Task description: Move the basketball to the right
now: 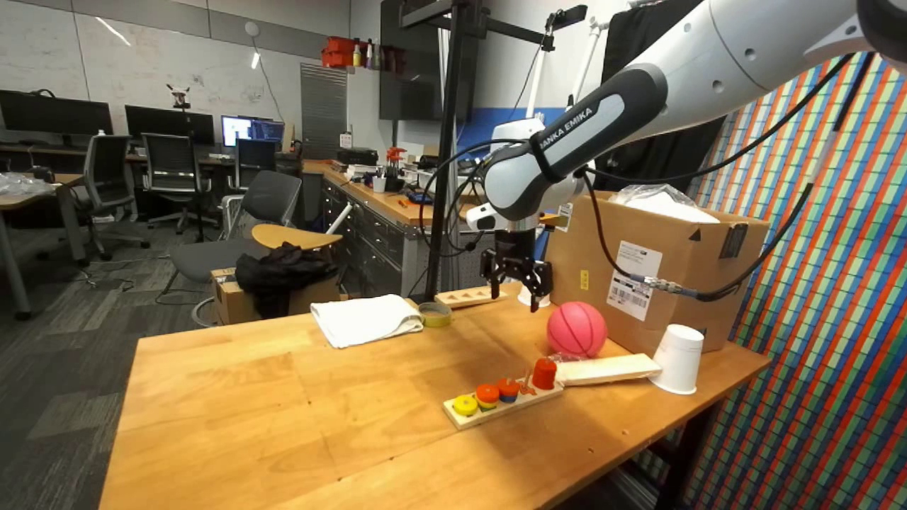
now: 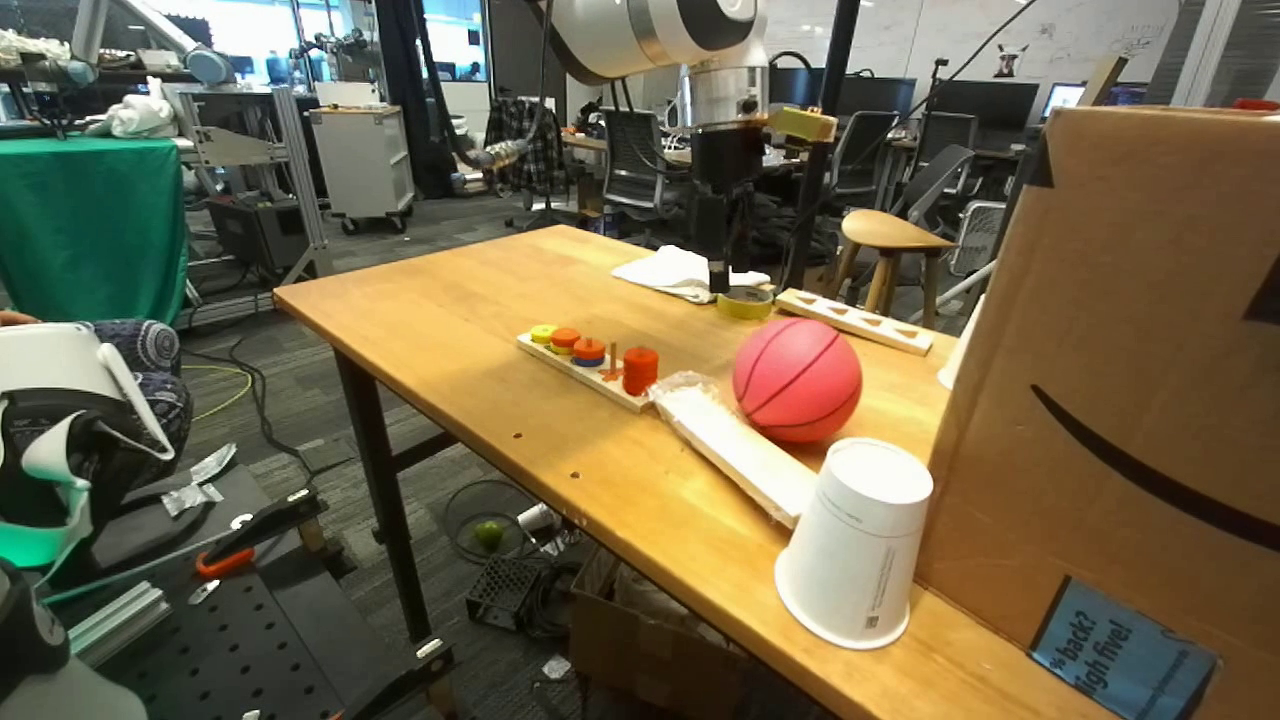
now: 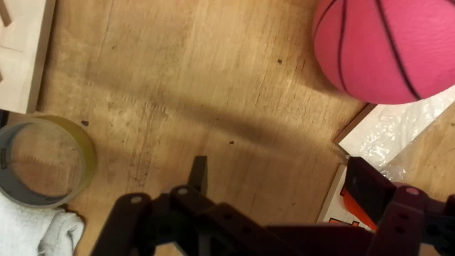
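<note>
Beyond a wooden counter [image 1: 248, 418], monitors [image 1: 53, 113] and office chairs [image 1: 167, 159] at far left.
From left in an exterior view: folded white cloth [image 1: 367, 320], yellow tape roll [image 1: 438, 320], then ring toy [image 1: 504, 406]; above the counter, fingers [image 1: 543, 281], wide apart with nothing gripped; lower and farther right, pink basketball [image 1: 577, 329], on the counter just beside a wrapped board [image 1: 609, 370], near a cardboard box [image 1: 684, 258]; last, upturned white cup [image 1: 678, 361].
</note>
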You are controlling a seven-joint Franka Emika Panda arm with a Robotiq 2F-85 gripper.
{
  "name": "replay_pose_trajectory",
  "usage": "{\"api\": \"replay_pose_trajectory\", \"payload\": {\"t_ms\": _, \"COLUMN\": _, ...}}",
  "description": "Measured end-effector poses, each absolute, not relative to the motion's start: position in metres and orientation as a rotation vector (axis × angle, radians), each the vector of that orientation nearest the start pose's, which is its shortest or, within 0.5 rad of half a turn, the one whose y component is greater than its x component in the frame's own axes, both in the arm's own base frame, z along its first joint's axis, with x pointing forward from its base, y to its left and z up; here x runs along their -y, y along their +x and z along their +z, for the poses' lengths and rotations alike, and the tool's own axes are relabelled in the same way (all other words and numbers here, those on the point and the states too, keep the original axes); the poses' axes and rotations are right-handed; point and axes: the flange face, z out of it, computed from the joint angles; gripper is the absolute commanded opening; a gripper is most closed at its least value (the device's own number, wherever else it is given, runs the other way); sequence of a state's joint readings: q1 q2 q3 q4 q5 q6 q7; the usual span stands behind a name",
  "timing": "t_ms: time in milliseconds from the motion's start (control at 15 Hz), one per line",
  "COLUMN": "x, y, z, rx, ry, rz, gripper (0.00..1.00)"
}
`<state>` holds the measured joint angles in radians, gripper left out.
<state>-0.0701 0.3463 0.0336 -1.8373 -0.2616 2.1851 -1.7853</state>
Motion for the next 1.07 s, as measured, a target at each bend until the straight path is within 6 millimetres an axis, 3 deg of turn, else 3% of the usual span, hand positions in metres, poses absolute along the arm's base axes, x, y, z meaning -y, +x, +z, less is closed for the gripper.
{"api": "replay_pose_trajectory", "payload": {"t_ms": 400, "x": 0.054, "y": 0.631, "z": 0.338, "rx": -2.407, "ry": 1.835, "rz": -0.228, "gripper": 1.00}}
{"api": "replay_pose_trajectory", "payload": {"t_ms": 1067, "x": 0.034, "y": 0.615, "z": 0.312, "rx": -2.499, "ry": 1.925, "rz": -0.283, "gripper": 1.00}}
